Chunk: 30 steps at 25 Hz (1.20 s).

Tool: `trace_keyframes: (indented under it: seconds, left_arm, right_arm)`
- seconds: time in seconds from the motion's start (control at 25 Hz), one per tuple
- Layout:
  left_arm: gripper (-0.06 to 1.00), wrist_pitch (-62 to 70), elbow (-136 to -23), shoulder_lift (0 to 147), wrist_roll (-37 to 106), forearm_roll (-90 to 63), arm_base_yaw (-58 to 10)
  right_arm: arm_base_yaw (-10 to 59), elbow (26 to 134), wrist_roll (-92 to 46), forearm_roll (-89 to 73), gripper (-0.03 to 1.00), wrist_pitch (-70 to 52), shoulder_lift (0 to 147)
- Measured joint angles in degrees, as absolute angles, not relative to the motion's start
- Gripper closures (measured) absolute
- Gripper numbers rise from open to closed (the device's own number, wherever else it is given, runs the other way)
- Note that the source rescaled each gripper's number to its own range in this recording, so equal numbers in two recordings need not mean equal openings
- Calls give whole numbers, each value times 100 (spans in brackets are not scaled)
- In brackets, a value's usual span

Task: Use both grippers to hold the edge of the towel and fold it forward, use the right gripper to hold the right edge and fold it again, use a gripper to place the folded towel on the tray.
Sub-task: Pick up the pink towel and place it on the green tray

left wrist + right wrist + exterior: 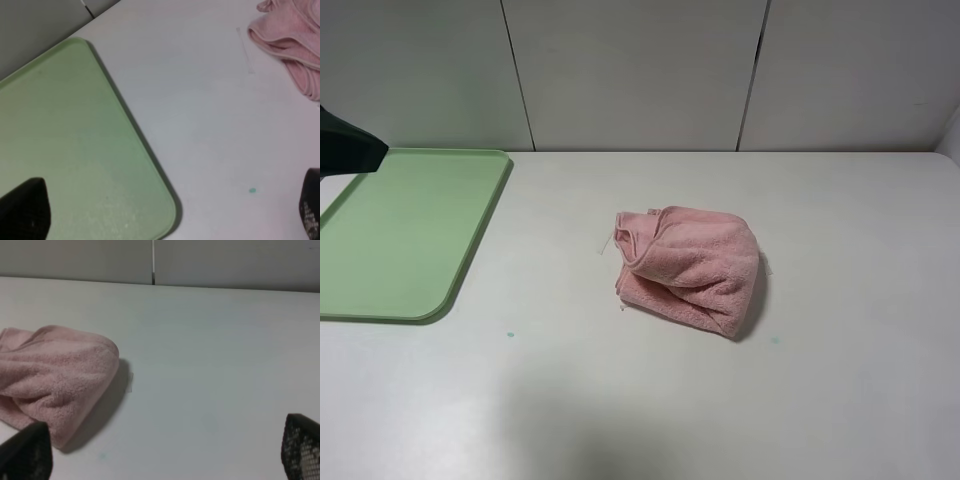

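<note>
White tabletop: crumpled pink plush towel [688, 268] at centre, light-green plastic tray [470, 250] at nine o'clock; both grippers wide open, empty. Spread it flat first, then pinch the near hem.

No text, number, brand or sign can be read in any view. The pink towel [688, 266] shows no legible label, the green tray [400, 240] carries no print, and the white table [840, 380] bears only small teal specks that form no characters.
</note>
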State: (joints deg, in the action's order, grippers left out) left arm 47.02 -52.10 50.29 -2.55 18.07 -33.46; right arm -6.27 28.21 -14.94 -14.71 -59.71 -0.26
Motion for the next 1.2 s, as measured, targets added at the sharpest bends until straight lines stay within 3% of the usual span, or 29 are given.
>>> trace_keyframes:
  seconds: [0.68, 1.2]
  left_arm:
    - [-5, 4454, -5210, 5379, -668, 1311, -3346]
    - [-5, 3870, -5578, 7134, -1384, 148, -3346]
  right_arm:
    - [-627, 2821, -1494, -1478, -3, -5971, -26]
    - [-627, 2821, -1494, -1496, -3, -5971, -26]
